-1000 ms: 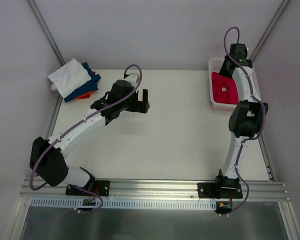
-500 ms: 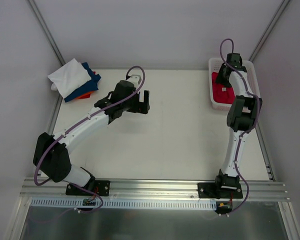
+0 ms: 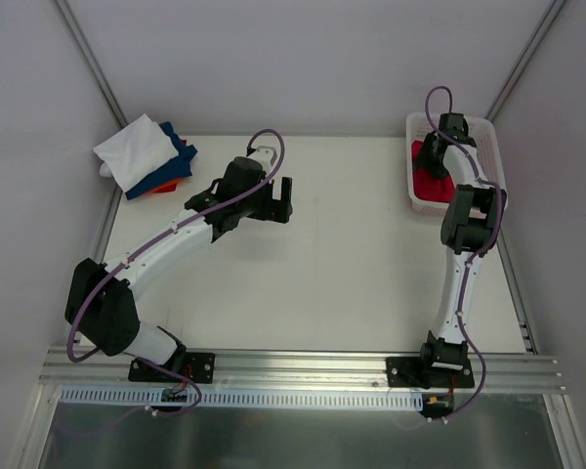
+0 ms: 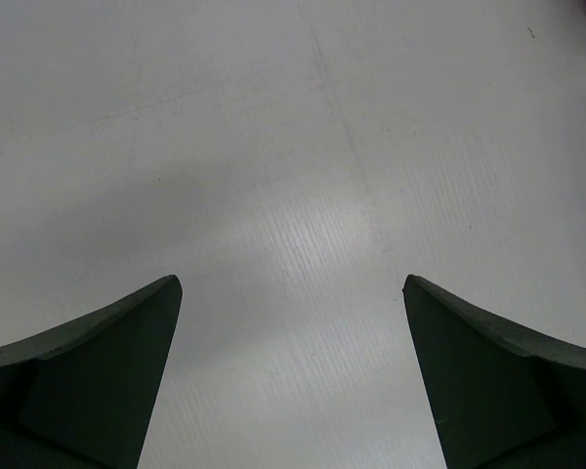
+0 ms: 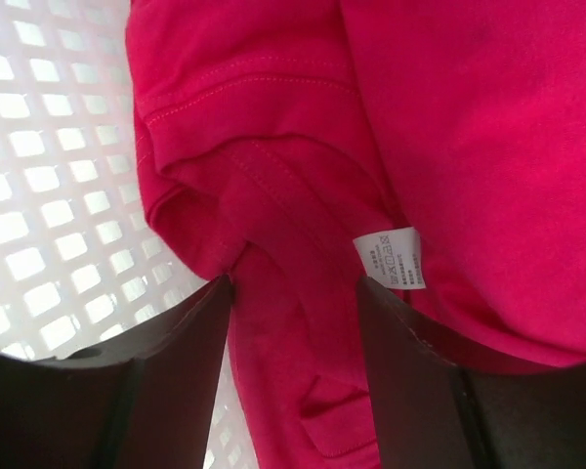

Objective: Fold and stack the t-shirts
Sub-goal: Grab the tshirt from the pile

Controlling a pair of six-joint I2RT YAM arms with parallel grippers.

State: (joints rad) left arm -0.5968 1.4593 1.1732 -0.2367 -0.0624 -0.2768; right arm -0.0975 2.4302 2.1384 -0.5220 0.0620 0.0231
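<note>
Right end effector [image 5: 293,288] downturned, astride red t-shirt [image 5: 469,117]

Left gripper [image 4: 293,376] fingers [image 4: 98,371] spread wide, hovering above bare white table [image 4: 303,147]

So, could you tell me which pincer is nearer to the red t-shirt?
Right. The right pincer is in the basket, its fingers either side of a fold of the red t-shirt; the left pincer hovers over bare table, far from it.
</note>
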